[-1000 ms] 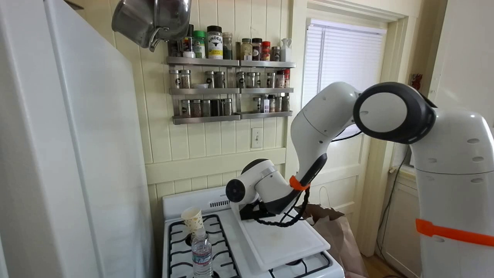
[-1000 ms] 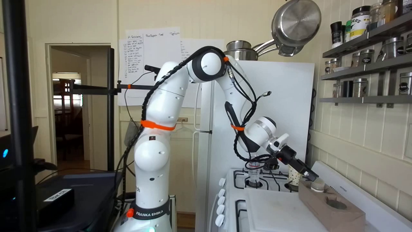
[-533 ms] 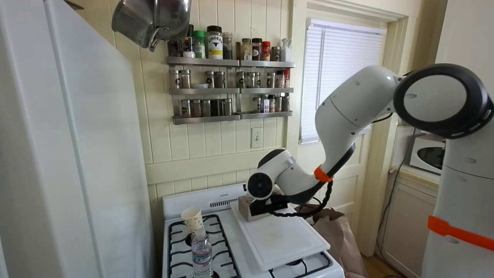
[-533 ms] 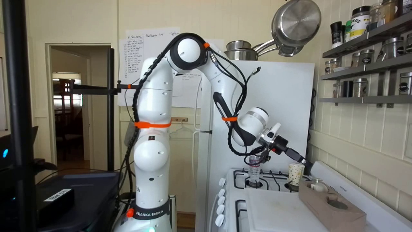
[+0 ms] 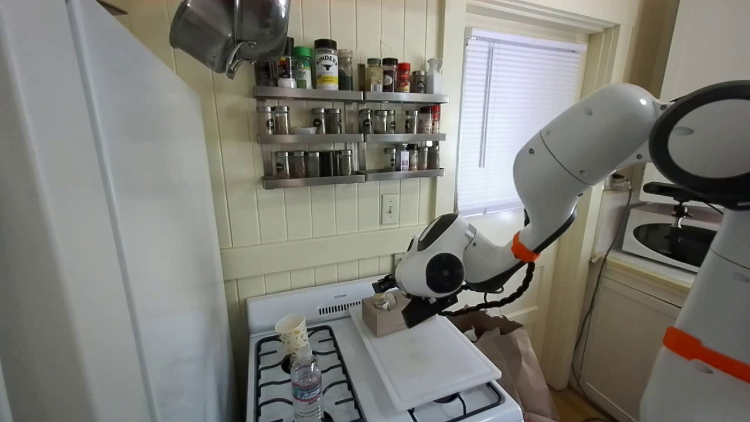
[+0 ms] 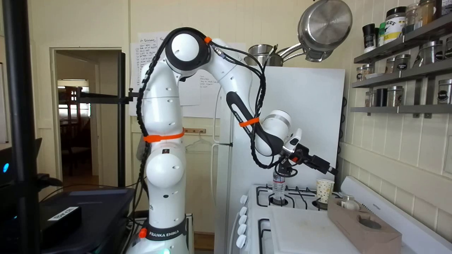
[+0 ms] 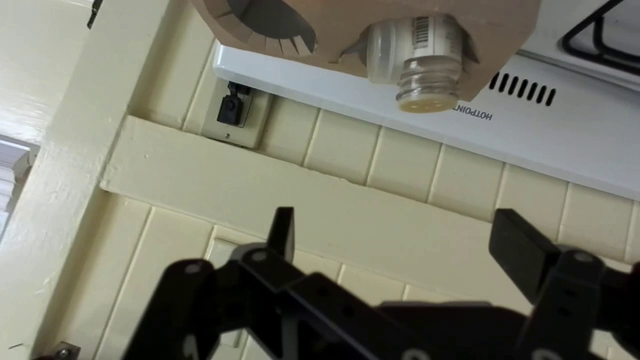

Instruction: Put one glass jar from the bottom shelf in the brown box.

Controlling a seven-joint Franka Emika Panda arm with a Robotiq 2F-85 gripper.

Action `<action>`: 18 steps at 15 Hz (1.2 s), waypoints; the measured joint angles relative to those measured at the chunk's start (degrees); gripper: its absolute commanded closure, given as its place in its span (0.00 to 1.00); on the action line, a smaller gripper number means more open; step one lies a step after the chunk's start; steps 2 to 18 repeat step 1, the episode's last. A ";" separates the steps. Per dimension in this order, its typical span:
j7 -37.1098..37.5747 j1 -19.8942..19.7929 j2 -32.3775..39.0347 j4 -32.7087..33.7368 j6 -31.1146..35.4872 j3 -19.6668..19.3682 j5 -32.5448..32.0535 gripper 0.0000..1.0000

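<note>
The brown box [image 5: 379, 321] stands at the stove's back and shows in the other views [image 6: 374, 234], [image 7: 345, 25]. A clear glass jar [image 7: 432, 65] with a label and a pale perforated top lies tilted in one of the box's holes; it also shows in both exterior views [image 5: 385, 301], [image 6: 349, 204]. A second round hole [image 6: 369, 222] has no jar showing in it. My gripper [image 7: 400, 232] is open with nothing between its fingers, above the box and apart from the jar [image 6: 333, 171]. Several more jars [image 5: 298, 165] stand on the bottom shelf [image 5: 313, 181].
A flat white board [image 5: 428, 360] lies on the stove in front of the box. A patterned cup [image 5: 292, 335] and a water bottle [image 5: 307, 387] stand on the burners. A paper bag [image 5: 510, 357] stands beside the stove. Pots [image 5: 231, 35] hang above; the fridge [image 6: 300, 106] flanks the stove.
My gripper was close at the jar in the box; it has lifted and drawn back toward the robot's base. The jar now leans over in its hole and stays in the box.
</note>
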 measured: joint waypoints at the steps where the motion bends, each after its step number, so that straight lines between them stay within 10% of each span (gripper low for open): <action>1: 0.00 -0.11 -0.36 -0.21 0.30 -0.26 -1.10 0.00; 18: 0.00 -0.11 -0.36 -0.21 0.30 -0.26 -1.10 0.00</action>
